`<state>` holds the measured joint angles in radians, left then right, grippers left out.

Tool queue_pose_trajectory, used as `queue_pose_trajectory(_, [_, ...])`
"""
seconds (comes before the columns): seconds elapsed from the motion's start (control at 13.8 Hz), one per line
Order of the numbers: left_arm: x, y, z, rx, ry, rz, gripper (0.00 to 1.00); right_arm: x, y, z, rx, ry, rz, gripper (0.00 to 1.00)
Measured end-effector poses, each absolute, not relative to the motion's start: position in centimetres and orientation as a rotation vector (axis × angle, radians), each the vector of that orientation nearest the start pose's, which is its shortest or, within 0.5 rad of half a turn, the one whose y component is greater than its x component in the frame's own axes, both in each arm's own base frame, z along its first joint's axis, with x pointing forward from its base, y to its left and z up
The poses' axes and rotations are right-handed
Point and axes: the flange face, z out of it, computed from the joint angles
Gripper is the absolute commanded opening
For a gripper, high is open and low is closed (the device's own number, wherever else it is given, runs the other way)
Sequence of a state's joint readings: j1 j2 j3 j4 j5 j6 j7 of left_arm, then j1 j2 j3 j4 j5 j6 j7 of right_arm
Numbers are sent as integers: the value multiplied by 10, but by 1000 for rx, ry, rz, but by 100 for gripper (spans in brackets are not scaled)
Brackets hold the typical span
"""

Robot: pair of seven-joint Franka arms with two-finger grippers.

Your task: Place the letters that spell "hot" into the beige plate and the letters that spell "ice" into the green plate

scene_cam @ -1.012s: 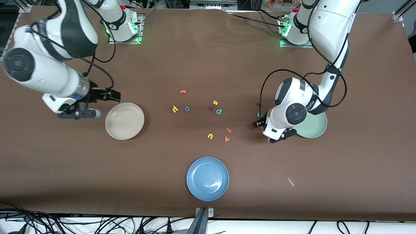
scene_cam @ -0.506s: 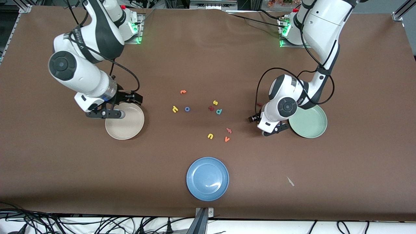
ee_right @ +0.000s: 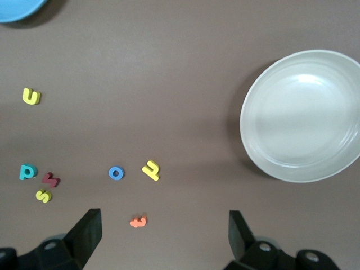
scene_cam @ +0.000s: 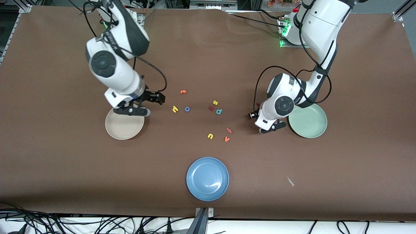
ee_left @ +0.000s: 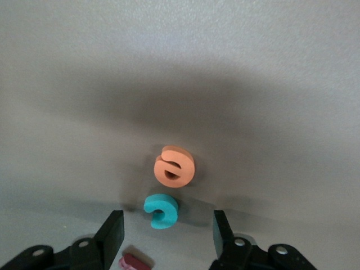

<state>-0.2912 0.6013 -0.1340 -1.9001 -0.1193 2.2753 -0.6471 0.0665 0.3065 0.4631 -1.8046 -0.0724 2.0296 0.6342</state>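
My left gripper (ee_left: 167, 233) is down low beside the green plate (scene_cam: 308, 122), on its middle-of-table side, and it is open. The teal c (ee_left: 161, 211) lies just off its fingertips. The orange e (ee_left: 175, 166) lies near the c, and the dark red i (ee_left: 135, 262) is close under the hand. My right gripper (ee_right: 163, 233) hangs open over the table beside the beige plate (scene_cam: 125, 127). The orange t (ee_right: 138, 221) lies between its fingers' lines, far below. The yellow h (scene_cam: 175, 109) and blue o (scene_cam: 187, 109) lie side by side. In the front view the left arm hides c and e.
In the table's middle lie a yellow s (scene_cam: 215, 102), dark red k (scene_cam: 211, 108), teal p (scene_cam: 219, 111), yellow u (scene_cam: 210, 136), orange v (scene_cam: 227, 139) and a salmon letter (scene_cam: 229, 130). A blue plate (scene_cam: 207, 178) sits near the front edge.
My right arm has swung from its end of the table across the beige plate toward the middle letters. My left gripper has shifted slightly off the green plate and its fingers have narrowed.
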Motion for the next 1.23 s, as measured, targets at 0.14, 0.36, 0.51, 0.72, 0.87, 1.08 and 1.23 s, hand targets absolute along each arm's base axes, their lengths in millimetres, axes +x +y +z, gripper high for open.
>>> queue_pose_trajectory(0.14, [550,-250,166,-3096,-496,433,51,541,311,372,-3108,113,59,100])
queue_pose_trajectory(0.36, [550,-250,167,-3100,-482,432,26,545,312,328,-3078,165,68,100])
queue_pose_trajectory(0.51, [550,-250,169,-3105,-474,427,16,546,311,302,-3076,207,121,100])
queue_pose_trajectory(0.72, [551,-248,169,-3107,-473,425,4,542,310,292,-3083,215,148,100])
queue_pose_trajectory(0.87, [553,-245,170,-3111,-467,424,0,542,311,296,-3083,216,138,100])
queue_pose_trajectory(1.08, [566,-228,196,-3128,-450,408,0,538,308,303,-3105,259,162,100])
queue_pose_trajectory(1.23, [571,-213,222,-3129,-425,429,0,535,307,307,-3117,291,176,100])
